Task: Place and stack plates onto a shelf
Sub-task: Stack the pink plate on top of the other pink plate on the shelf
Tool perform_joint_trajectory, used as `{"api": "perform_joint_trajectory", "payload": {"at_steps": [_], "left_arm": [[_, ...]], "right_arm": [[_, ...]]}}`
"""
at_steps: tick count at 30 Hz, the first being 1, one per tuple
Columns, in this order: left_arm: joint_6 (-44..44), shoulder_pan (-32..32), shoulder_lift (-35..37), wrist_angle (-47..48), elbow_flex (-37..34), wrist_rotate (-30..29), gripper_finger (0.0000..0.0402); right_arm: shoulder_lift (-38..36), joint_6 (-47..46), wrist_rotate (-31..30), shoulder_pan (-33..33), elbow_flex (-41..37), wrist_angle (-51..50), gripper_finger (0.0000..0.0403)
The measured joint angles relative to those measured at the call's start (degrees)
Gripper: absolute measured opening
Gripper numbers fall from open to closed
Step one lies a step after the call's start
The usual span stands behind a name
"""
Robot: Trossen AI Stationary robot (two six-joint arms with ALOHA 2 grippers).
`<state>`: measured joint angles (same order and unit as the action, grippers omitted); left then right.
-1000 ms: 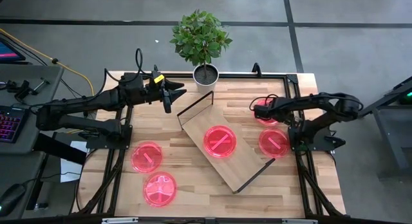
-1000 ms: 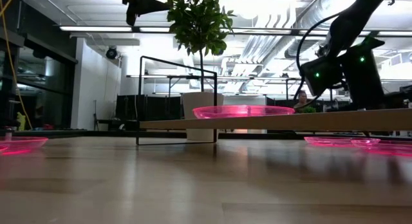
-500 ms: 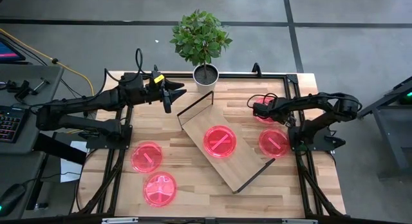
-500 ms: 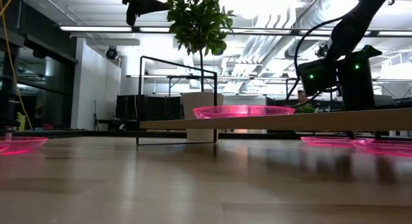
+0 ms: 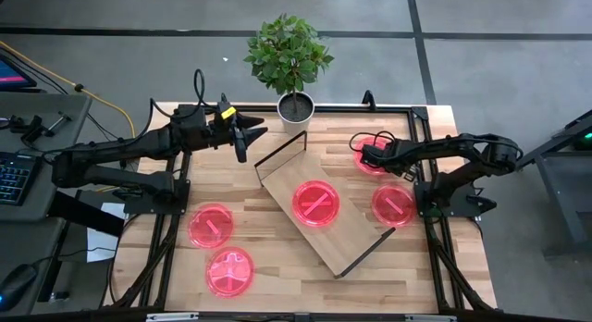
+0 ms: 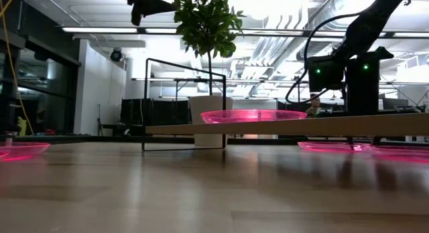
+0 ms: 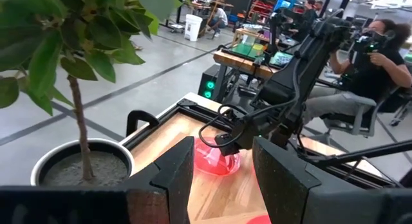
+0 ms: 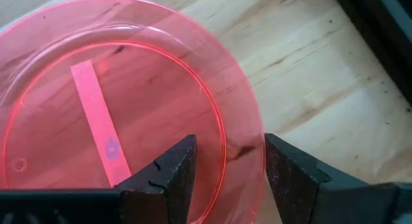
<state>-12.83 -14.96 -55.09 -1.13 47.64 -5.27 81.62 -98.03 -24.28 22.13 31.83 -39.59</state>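
Note:
Several translucent pink plates show. One lies flat on the shelf (image 5: 347,234), at its middle (image 5: 316,204), and also shows in the low view (image 6: 253,116). One lies on the table right of the shelf (image 5: 393,205), and two lie at the near left (image 5: 211,225) (image 5: 229,271). My right gripper (image 5: 363,157) is low at the far right, on a further plate (image 5: 359,146) that lies flat on the table (image 6: 335,146). My left gripper (image 5: 242,142) is held high at the far left, open and empty. My right gripper (image 8: 228,153) has the plate's rim (image 8: 254,143) between its two fingers, one finger over the inside of the plate and one outside it. The fingers come from above, slanting down. The plate's underside rests flat on the table.
A potted plant (image 5: 296,106) stands at the far edge beside the shelf's far wire frame (image 5: 282,151). The shelf lies slantwise across the table's middle. Black frame rails (image 5: 421,128) run along the table's edges. A person sits beyond the table (image 7: 380,63).
My right gripper has moved toward the table's left edge, nearer the shelf. The plate in its fingers has slid along the table with it, staying flat. My left arm has kept still.

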Motion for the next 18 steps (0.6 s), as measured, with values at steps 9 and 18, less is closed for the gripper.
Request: {"api": "perform_joint_trajectory", "payload": {"at_steps": [9,18], "left_arm": [[-0.39,0.00,0.00,-0.02,0.00,-0.58,0.0150],[-0.45,0.00,0.01,-2.13,0.00,-1.49,0.0149]], "right_arm": [[-0.92,1.13,0.58,-0.26,0.02,0.93,0.0018],[-10.04,6.36,-2.65,-0.55,0.01,-1.10,0.0002]]}}
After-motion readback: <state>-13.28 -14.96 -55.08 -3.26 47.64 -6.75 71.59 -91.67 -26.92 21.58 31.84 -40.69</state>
